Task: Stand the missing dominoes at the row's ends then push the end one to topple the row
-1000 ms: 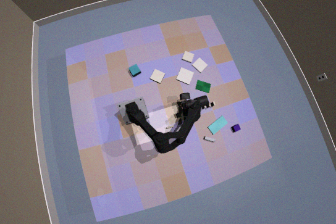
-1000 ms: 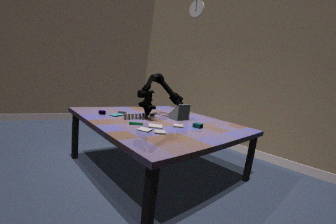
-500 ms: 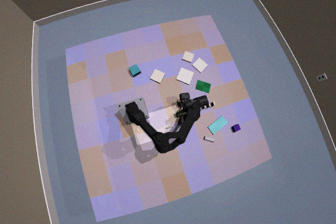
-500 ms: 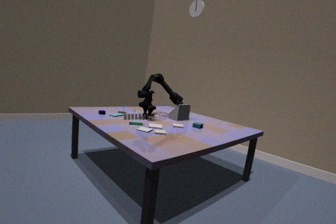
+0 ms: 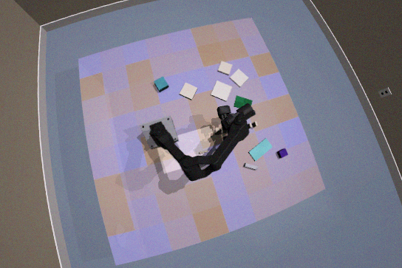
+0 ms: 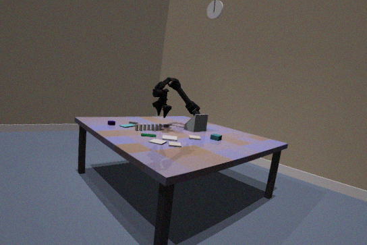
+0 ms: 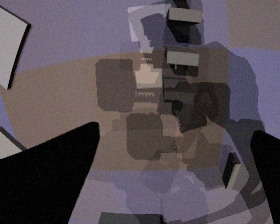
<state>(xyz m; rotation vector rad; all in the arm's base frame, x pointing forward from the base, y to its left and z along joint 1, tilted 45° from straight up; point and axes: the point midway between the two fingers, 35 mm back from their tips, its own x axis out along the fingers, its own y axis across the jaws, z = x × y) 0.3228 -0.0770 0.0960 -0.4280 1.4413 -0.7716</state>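
A row of upright pale dominoes [image 6: 144, 127] stands on the table. In the top view the arm hides most of it; one end domino [image 5: 253, 125] shows beside the arm. My gripper [image 6: 161, 116] [image 7: 180, 135] is wide open and empty, above the base-side end of the row. In the wrist view two light-topped dominoes stand in line, one at the top [image 7: 184, 15] and one lower [image 7: 182, 58]. A darker domino [image 7: 178, 86] is in shadow below them, ahead of the fingertips. A separate thin piece [image 7: 231, 171] is near the right finger; its pose is unclear.
Several white tiles [image 5: 222, 90] [image 6: 169, 138], a green block [image 5: 243, 102] [image 6: 148, 135] and a teal block [image 5: 161, 83] [image 6: 216, 137] lie to one side. A turquoise plate [image 5: 260, 149], a grey bar [image 5: 250, 166] and a purple cube [image 5: 282, 153] lie on the other.
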